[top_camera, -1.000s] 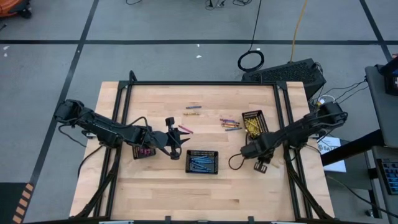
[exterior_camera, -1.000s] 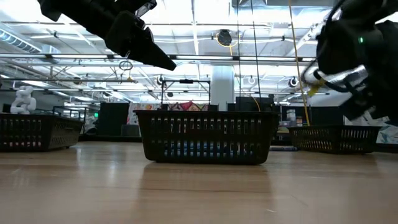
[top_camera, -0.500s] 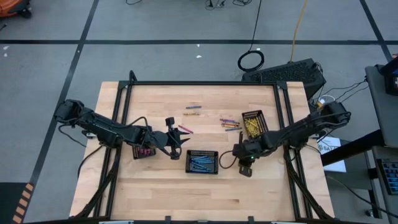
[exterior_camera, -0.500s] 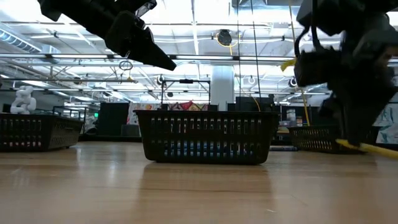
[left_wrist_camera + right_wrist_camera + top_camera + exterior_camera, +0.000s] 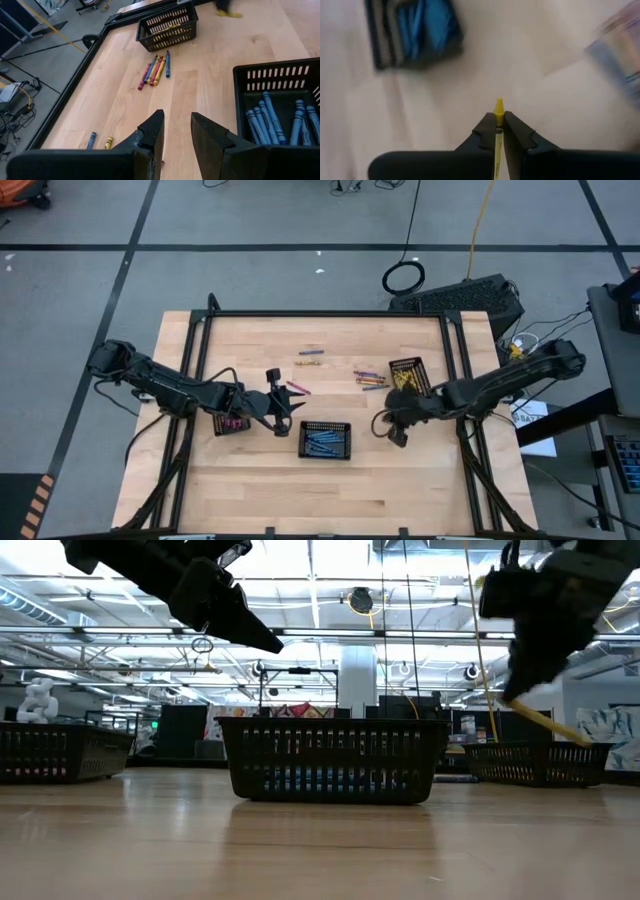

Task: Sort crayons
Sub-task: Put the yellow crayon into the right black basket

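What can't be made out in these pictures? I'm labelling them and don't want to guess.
- Pink-crayon tray, high view: mostly hidden under the left arm; count unknown.
- Yellow-crayon tray, high view: crayons too small to count.
- Yellow crayon, right wrist view: its lower length visible between the right gripper fingers; background blurred.
- Left gripper: nothing shows between its open fingers; its arm is cut off in the low view.

Left tool (image 5: pixel 175 131) hovers parted; right tool (image 5: pixel 499 122) pinched closed.
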Action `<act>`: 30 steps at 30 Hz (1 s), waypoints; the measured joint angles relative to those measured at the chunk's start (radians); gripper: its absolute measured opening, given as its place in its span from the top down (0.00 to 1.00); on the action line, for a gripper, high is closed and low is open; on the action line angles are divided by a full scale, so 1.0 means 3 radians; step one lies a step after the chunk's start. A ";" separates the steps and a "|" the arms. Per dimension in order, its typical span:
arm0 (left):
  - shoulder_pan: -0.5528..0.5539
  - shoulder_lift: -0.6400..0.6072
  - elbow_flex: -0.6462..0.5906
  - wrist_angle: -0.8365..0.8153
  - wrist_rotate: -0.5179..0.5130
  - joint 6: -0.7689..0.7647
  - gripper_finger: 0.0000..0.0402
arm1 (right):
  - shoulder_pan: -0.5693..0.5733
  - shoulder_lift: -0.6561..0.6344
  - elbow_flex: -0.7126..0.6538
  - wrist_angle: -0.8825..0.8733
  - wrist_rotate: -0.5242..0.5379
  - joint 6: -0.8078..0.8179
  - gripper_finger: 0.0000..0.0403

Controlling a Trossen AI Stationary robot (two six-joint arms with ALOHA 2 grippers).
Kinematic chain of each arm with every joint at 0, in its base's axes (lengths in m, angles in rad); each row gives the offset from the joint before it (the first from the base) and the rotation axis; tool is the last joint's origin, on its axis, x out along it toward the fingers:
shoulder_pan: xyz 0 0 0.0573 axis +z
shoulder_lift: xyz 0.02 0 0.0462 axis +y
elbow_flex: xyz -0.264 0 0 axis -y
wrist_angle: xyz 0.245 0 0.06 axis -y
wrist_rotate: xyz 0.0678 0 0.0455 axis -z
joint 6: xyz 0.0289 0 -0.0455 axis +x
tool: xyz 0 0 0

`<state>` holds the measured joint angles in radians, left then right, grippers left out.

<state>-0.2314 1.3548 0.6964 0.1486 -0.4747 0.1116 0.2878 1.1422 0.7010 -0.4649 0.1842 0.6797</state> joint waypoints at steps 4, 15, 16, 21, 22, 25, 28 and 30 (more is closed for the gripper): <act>0.0000 0.0000 -0.0001 0.0001 0.0000 0.0000 0.76 | -0.0006 -0.0327 0.0000 -0.0154 0.0892 0.0101 1.00; 0.0000 0.0000 -0.0003 0.0000 0.0000 -0.0001 0.76 | -0.0245 -0.0521 -0.0056 -0.1161 0.1918 0.1230 0.99; 0.0000 0.0000 -0.0003 -0.0001 0.0000 -0.0001 0.76 | -0.0261 -0.0506 -0.0109 -0.1161 0.1917 0.1299 0.99; 0.0000 0.0000 -0.0003 -0.0001 0.0000 -0.0001 0.76 | -0.0382 -0.0428 -0.0364 -0.1114 0.1897 0.1647 0.99; 0.0000 0.0000 -0.0003 -0.0001 0.0000 -0.0001 0.76 | -0.0412 -0.0423 -0.0402 -0.1117 0.1895 0.1704 0.99; 0.0000 0.0000 -0.0003 0.0000 0.0000 -0.0001 0.76 | -0.0487 -0.0421 -0.0456 -0.1112 0.1878 0.1764 0.98; 0.0000 0.0000 -0.0003 0.0000 0.0000 -0.0001 0.76 | -0.0556 -0.0421 -0.0460 -0.1079 0.1717 0.1630 0.92; 0.0000 0.0000 -0.0003 0.0000 0.0000 -0.0001 0.76 | -0.0595 -0.0421 -0.0460 -0.1041 0.1583 0.1523 0.86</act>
<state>-0.2314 1.3548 0.6956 0.1486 -0.4747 0.1112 0.1092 1.0161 0.5629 -0.7773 0.6590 1.1364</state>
